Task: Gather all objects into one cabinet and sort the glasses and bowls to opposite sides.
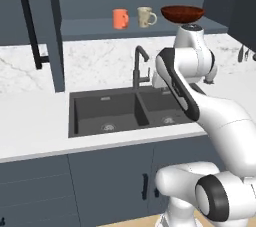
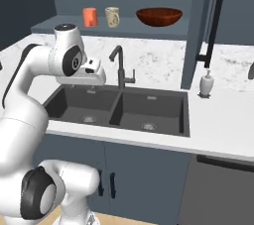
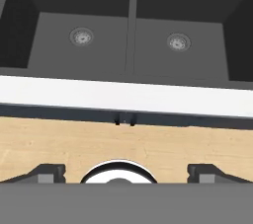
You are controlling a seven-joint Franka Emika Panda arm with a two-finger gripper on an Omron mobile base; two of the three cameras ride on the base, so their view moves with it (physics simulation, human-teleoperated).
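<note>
Tool (image 3: pixel 126 173) wide open, empty, above sink (image 3: pixel 126 77)

No readable text, labels, brands or numbers on any surface.

From my left base camera, the white arm covers part of the right basin of the dark double sink (image 1: pixel 107 113) and shows just below the wide dark red-brown bowl (image 1: pixel 182 13). The slate-blue cabinet door (image 1: pixel 30 31) runs off the frame's top edge.
</note>
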